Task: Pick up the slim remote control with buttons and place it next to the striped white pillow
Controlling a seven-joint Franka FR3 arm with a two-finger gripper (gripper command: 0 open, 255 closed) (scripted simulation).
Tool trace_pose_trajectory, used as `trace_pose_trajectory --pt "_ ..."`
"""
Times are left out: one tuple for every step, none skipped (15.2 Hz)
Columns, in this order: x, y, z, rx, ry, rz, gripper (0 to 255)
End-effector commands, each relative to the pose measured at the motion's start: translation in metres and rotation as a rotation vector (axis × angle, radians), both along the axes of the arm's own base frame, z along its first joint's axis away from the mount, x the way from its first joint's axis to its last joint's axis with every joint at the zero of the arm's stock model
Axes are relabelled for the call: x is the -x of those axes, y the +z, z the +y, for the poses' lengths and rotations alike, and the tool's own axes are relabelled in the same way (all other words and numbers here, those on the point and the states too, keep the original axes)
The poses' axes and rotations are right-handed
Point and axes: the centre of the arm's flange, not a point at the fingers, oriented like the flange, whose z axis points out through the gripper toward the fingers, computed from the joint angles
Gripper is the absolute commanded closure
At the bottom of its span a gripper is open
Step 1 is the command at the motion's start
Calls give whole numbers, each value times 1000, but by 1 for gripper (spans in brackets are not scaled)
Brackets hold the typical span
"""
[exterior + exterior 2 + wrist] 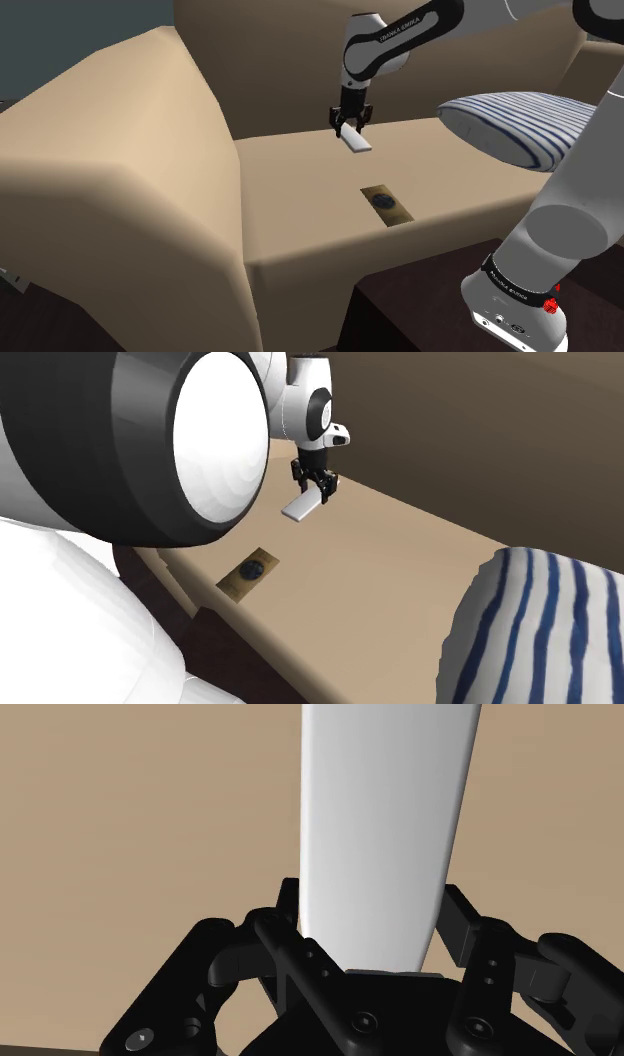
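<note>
Black fingers (290,944) of the hand (370,909) are clenched on one end of the slim remote (385,824), drawn plain white with no buttons visible. In the shoulder view the hand (349,124) holds the remote (355,140) tilted over the back part of the tan sofa seat (300,200). Nearer the seat's front edge lies a small flat brown card (386,203) with a dark round mark, apart from the remote. Well off toward the shoulder view's right sits the white pillow (520,120) with blue stripes. A broad tan armrest (120,150) rises on the opposite side.
</note>
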Motion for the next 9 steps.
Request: trace_pose_trajectory --pt "0 11 0 0 0 0 255" --pt "0 16 0 0 0 0 255" --pt "0 21 0 0 0 0 255" --pt "0 27 0 0 0 0 255" --pt "0 32 0 0 0 0 255" --pt "0 37 0 0 0 0 255" --pt "0 42 0 0 0 0 255" --pt "0 48 0 0 0 0 255" --pt "0 53 0 0 0 0 255"
